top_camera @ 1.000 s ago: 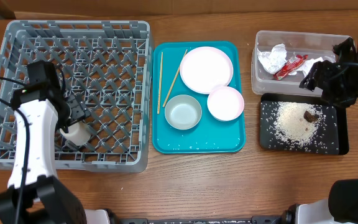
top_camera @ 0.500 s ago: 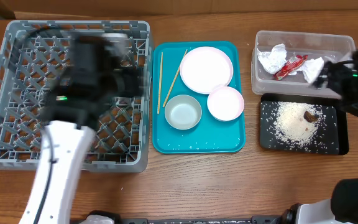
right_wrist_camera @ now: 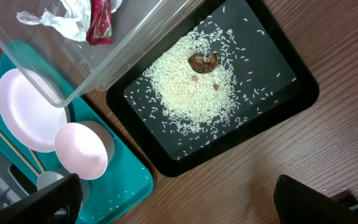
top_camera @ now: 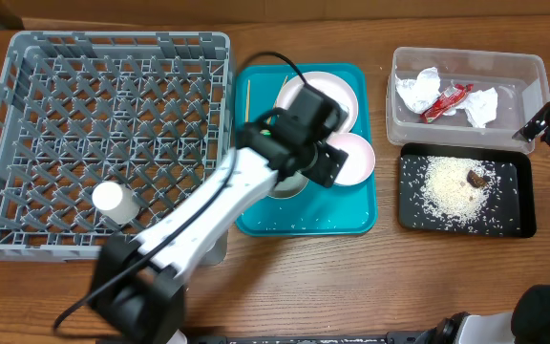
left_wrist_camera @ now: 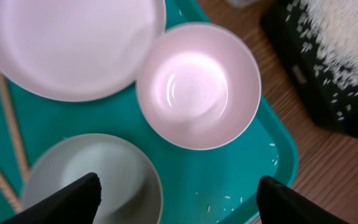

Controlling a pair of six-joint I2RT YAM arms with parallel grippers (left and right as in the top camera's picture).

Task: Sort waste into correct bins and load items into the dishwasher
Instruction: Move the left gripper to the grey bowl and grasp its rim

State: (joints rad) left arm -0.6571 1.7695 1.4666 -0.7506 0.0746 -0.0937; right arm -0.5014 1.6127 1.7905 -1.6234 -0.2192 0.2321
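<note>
- Our left gripper (left_wrist_camera: 178,182) hangs over the teal tray (left_wrist_camera: 247,168), fingers spread wide and holding nothing. The grey bowl (left_wrist_camera: 92,177) is just under one finger, with the small pink bowl (left_wrist_camera: 197,87) beyond it.
- We judge crowding to be the main risk. The grey bowl, pink bowl and large plate (left_wrist_camera: 67,43) sit almost touching, so a finger lowered between them could shove a neighbour or clip a rim.
- All three dishes are round, smooth and glossy. A pinch on a thin hard rim could slip and drop the dish on the way to the rack (top_camera: 122,40).
- The chopsticks (top_camera: 246,124) are thin wooden sticks lying flat at the tray's left side. We expect them to roll or resist pinching.
- Our right gripper (right_wrist_camera: 176,186), also wide open and empty, hovers above the bare wooden table (right_wrist_camera: 260,155), right of the black tray (top_camera: 509,215).
- Crumpled paper (top_camera: 416,91) and a red wrapper (top_camera: 447,98) lie in the clear tub (top_camera: 471,53). Loose rice (top_camera: 452,186) and a brown lump (top_camera: 475,177) sit in the matte black tray.
- A small white cup (top_camera: 113,198) stands in the grey lattice rack, about halfway across, toward its front edge.
</note>
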